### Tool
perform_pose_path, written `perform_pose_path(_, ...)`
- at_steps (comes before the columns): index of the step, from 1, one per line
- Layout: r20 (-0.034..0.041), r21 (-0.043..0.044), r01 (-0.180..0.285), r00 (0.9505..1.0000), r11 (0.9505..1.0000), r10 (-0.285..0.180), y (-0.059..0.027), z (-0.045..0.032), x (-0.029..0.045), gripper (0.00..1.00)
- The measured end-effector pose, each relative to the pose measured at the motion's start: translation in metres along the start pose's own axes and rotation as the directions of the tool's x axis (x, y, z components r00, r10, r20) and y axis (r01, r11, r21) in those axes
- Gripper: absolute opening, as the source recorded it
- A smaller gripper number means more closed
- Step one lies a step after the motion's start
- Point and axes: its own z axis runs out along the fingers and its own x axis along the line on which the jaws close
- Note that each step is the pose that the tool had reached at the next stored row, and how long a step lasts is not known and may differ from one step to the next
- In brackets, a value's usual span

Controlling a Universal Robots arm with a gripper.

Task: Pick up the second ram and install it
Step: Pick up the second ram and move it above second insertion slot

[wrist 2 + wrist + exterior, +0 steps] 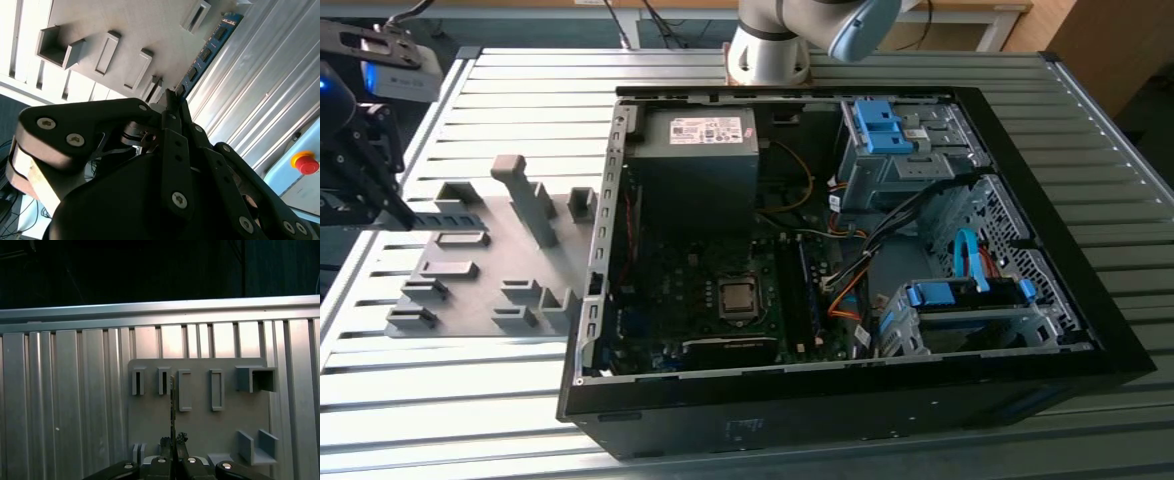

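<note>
One stick, the second ram (207,50), is sitting in my claw (172,97). In both wrist views my fingers are clamping one end of it, with the rest projecting straight out past the fingertips. In the first wrist view the ram is showing edge-on in front of the grey holder tray (200,430). That tray is lying on the slatted metal surface (520,110) at the exterior view's left, just beside the open computer case (854,410), which is occupying the frame's middle.
</note>
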Motion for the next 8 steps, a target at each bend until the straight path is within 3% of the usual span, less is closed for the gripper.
perform_pose_path(8, -0.0001, -0.0001, 0.000, 1.0000, 1.0000, 0.000, 0.0001, -0.0063, -0.0002, 0.14)
